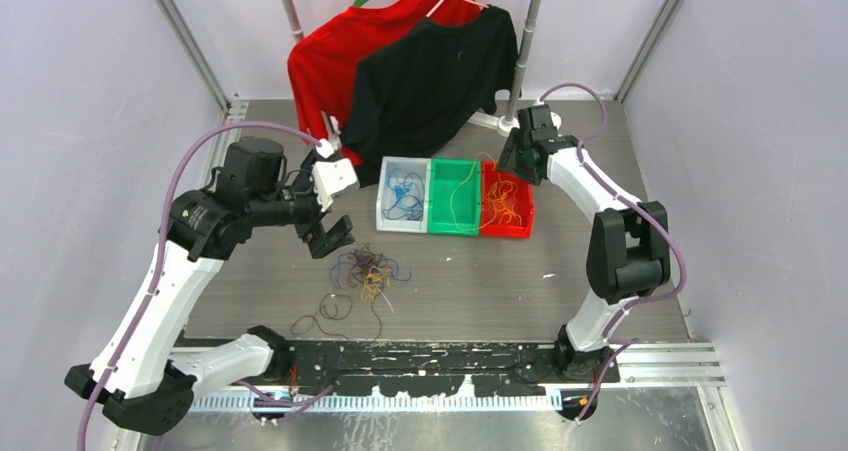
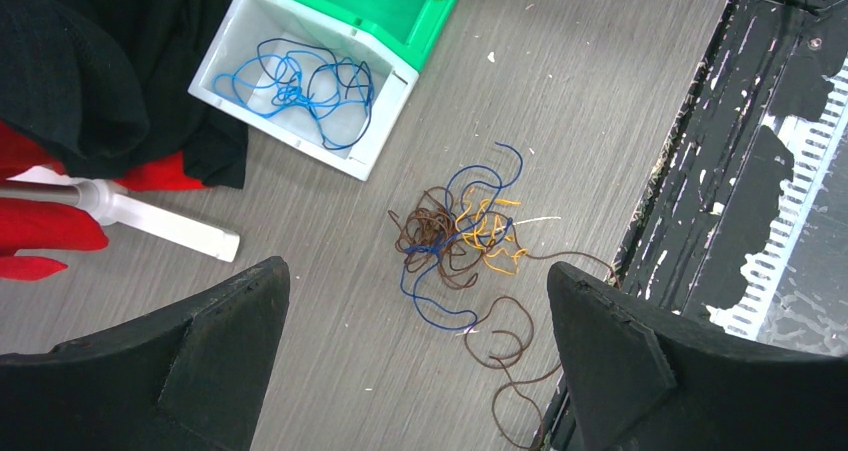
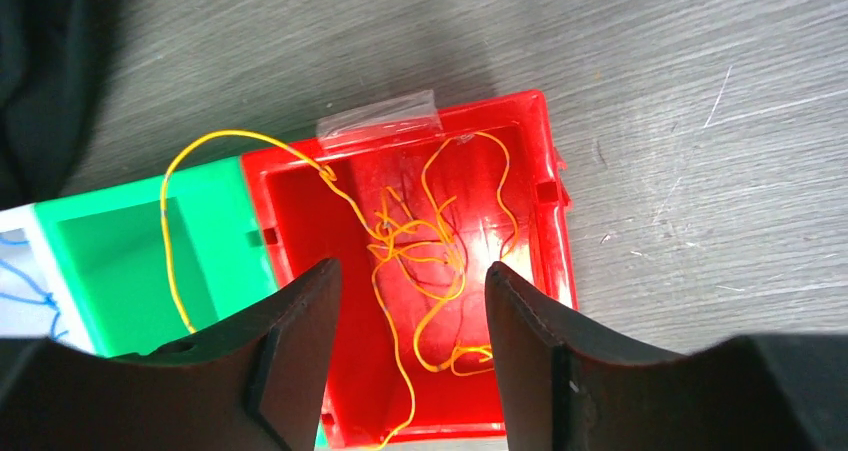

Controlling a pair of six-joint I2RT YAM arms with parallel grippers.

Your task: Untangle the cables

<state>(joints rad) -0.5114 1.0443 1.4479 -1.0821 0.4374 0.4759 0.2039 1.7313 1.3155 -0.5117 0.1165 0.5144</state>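
Cable tangle [image 2: 455,236], blue, brown and orange strands: loose on table [image 2: 600,71] near its front edge. Blue cables [image 2: 300,86]: in white bin [image 2: 392,121]. Orange cables [image 3: 420,246]: in red bin [image 3: 300,211], one strand trailing into green bin [image 3: 110,251]. Left gripper [image 2: 415,291]: jaws wide apart, empty, above tangle. Right gripper [image 3: 410,276]: jaws parted, empty, above red bin

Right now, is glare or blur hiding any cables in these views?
Right wrist: glare whitens the red bin floor, but its yellow-orange cables read clearly. Left wrist: the tangle is sharp and evenly lit. Top external: even light, strands too small to separate.
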